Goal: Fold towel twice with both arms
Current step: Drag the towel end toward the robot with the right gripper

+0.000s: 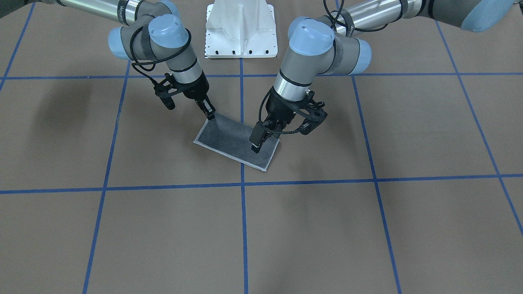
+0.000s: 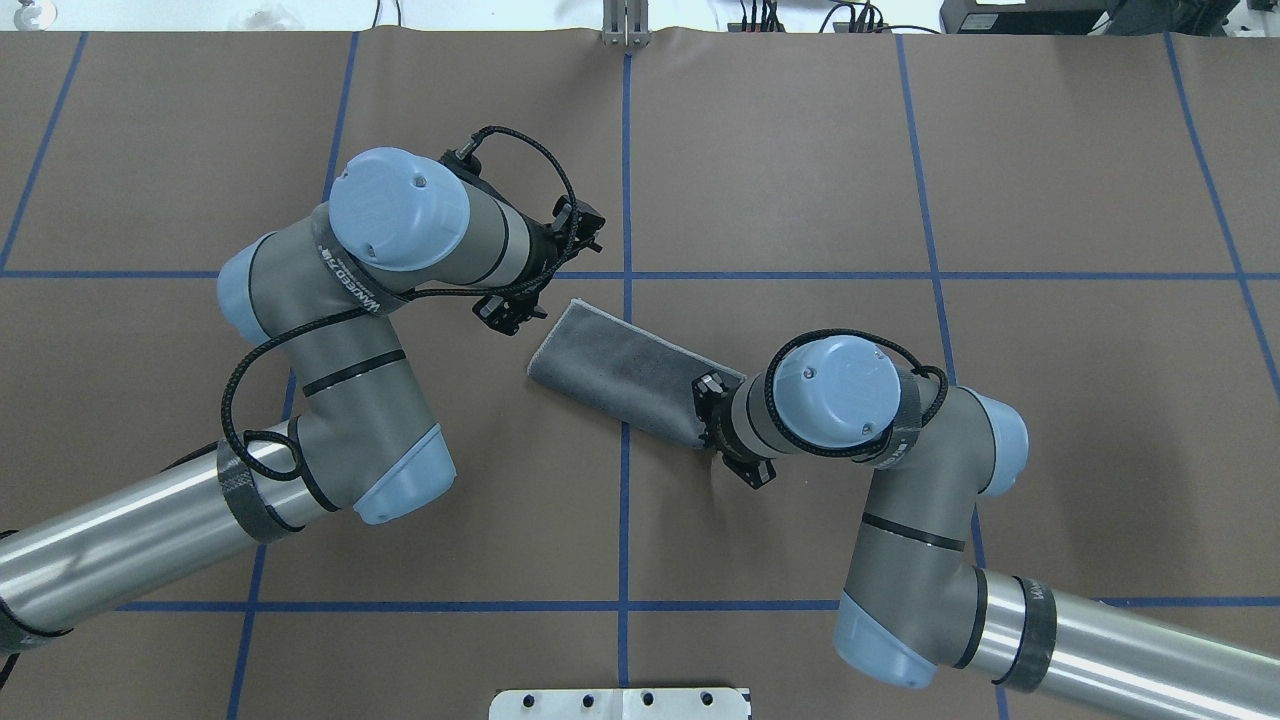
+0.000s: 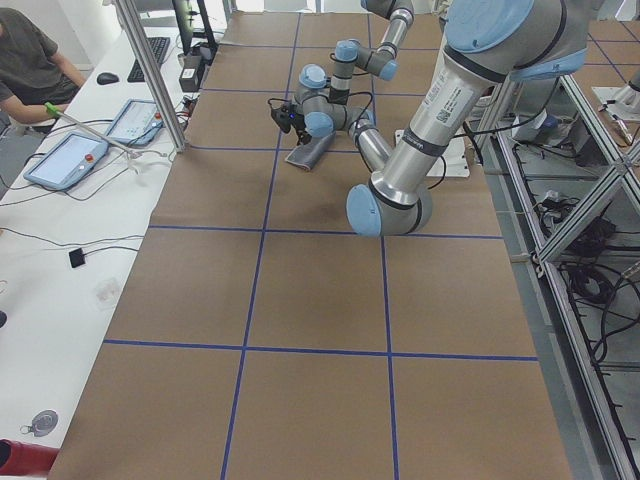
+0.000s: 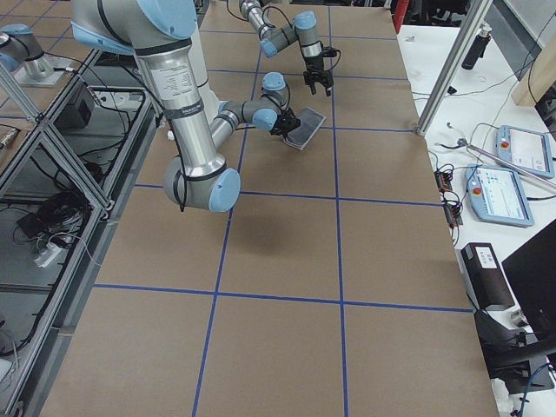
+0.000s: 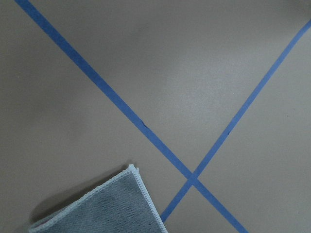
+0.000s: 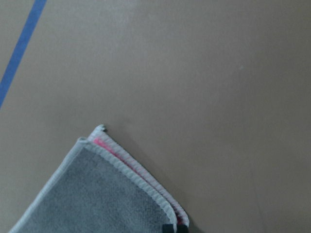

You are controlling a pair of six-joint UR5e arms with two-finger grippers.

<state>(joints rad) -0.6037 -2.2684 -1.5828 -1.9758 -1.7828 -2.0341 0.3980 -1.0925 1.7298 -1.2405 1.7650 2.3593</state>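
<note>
Showing its pink only wrist-side, towel (image 1: pixel 231 141) is nipped by right pincer (image 1: pixel 210 114); left pincer (image 1: pixel 258 143) gapes.

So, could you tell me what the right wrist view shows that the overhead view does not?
Only the right wrist view: a pink strip peeking out between the light hems at a corner of the towel, so layers are stacked there.
Only the overhead: the towel's whole outline, a long rectangle lying across a blue line, with the left arm and right arm near its opposite ends.
Both: the grey face is up, and the towel lies flat on the brown table.
</note>
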